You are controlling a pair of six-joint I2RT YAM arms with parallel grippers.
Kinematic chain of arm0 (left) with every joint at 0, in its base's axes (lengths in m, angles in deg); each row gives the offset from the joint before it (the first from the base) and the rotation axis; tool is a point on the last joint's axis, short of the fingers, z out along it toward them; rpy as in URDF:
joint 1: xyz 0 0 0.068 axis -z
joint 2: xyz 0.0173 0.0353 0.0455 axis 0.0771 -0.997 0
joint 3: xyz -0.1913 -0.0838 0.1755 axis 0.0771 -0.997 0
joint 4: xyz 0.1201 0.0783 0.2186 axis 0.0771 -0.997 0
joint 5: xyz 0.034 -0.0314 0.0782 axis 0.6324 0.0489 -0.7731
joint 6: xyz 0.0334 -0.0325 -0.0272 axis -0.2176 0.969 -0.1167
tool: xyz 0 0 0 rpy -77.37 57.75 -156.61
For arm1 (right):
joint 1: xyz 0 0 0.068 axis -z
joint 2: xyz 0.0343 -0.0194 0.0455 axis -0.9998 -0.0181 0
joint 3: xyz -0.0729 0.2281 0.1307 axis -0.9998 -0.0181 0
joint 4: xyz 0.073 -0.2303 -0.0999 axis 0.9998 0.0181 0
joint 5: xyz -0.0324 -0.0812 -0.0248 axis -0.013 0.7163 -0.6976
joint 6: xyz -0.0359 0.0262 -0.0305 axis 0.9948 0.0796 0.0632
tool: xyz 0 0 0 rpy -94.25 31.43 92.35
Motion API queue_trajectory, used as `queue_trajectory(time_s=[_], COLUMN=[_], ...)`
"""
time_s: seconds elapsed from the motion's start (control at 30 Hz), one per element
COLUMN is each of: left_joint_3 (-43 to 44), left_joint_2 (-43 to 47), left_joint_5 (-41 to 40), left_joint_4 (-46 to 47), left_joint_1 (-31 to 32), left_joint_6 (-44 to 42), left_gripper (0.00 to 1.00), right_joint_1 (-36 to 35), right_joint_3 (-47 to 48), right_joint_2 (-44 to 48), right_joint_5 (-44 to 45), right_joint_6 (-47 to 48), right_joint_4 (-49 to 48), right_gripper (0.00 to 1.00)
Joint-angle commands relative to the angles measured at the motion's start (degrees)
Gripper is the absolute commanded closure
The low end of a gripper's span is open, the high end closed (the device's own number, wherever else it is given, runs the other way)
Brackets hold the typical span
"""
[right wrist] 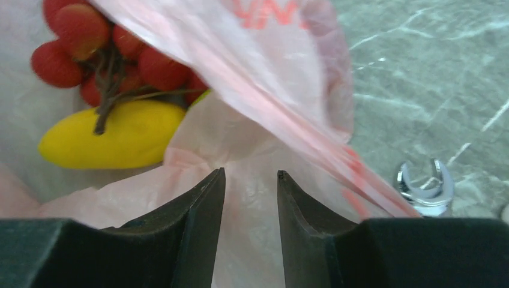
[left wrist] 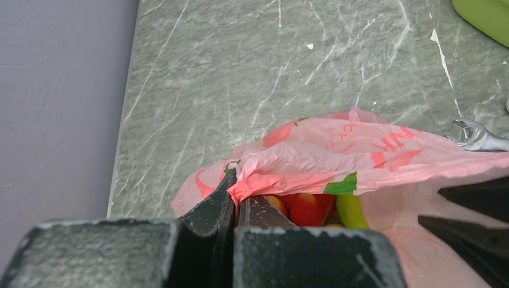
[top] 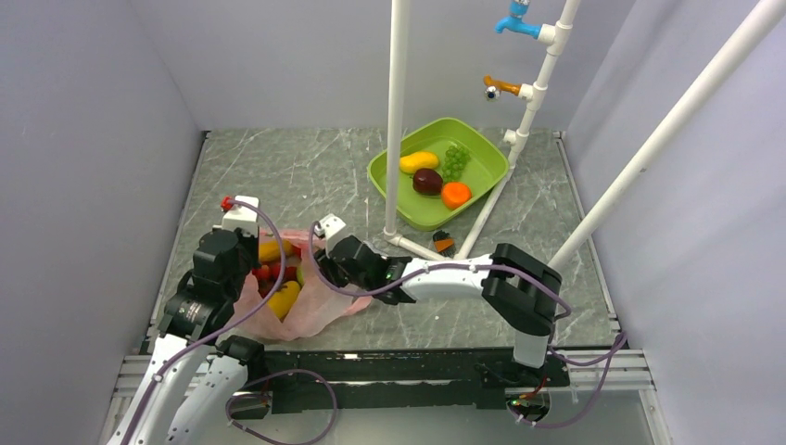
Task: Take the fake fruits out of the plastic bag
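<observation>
1. Firstly, the plastic bag (left wrist: 360, 153) is pinched by its rim between the pressed-together fingers of the left gripper (left wrist: 233, 195); this pinch should be held firm and high.
2. The right gripper (right wrist: 249, 180) is parted, with bag film just ahead of its fingertips.
3. The red grape cluster (right wrist: 108, 60) and yellow mangoes (right wrist: 114, 141), lying beyond those fingertips inside the bag, should be reached under the film, not through it.
</observation>
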Motion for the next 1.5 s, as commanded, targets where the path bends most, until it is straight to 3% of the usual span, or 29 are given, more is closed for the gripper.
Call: queue_trajectory(time_s=[0.0, 0.13, 0.2, 0.3, 0.37, 0.4, 0.47, 0.73, 0.9, 1.07, 1.27, 1.47], left_joint_3=[0.1, 0.2, 0.1, 0.0, -0.1, -0.1, -0.1, 0.0, -0.2, 0.0, -0.1, -0.1], left_joint_2=[0.1, 0.0, 0.2, 0.5, 0.6, 0.6, 0.5, 0.8, 0.6, 0.1, 0.3, 0.3], left_joint_5=[0.7, 0.7, 0.5, 0.4, 0.3, 0.2, 0.1, 0.0, 0.2, 0.6, 1.0, 2.6], left_joint_4=[2.9, 2.7, 2.8, 2.8, 2.7, 2.8, 2.8, 2.7, 3.3, 3.1, 3.1, 3.2], left_joint_1=[-0.2, -0.2, -0.2, -0.2, -0.2, -0.2, -0.2, -0.2, -0.2, -0.2, -0.1, -0.2], left_joint_6=[0.0, 0.0, 0.0, 0.1, 0.1, 0.1, 0.1, 0.1, -0.2, -0.2, -0.1, -0.6], left_gripper=[1.0, 1.0, 1.0, 1.0, 1.0, 1.0, 1.0, 1.0, 1.0, 1.0, 1.0, 1.0], right_joint_1=[-4.5, -9.6, -10.1, -10.1, -9.9, -9.7, -9.3, -9.1, -9.0, -7.1, -4.7, -8.0], right_joint_3=[5.6, 11.0, 13.6, 18.8, 20.4, 20.8, 19.9, 15.4, 4.4, -0.5, 2.6, 5.1], right_joint_2=[0.0, -2.0, -4.1, -8.4, -10.8, -11.6, -12.1, -10.8, -4.5, -3.6, -5.4, 2.2], right_joint_5=[-4.2, -2.2, -3.7, -2.0, 0.1, 1.0, 1.9, 9.2, 13.4, 15.2, 15.8, 9.5], right_joint_6=[1.8, 3.7, 3.0, 2.9, 2.3, 1.5, 0.1, -0.7, -0.7, -1.7, -2.9, 1.2], right_joint_4=[1.5, 3.4, 3.6, 6.0, 7.3, 8.1, 8.3, 12.1, 9.4, 7.6, 11.4, 9.2], right_gripper=[0.6, 0.56, 0.51, 0.51, 0.57, 0.67, 0.77, 0.9, 0.87, 0.83, 0.82, 0.68])
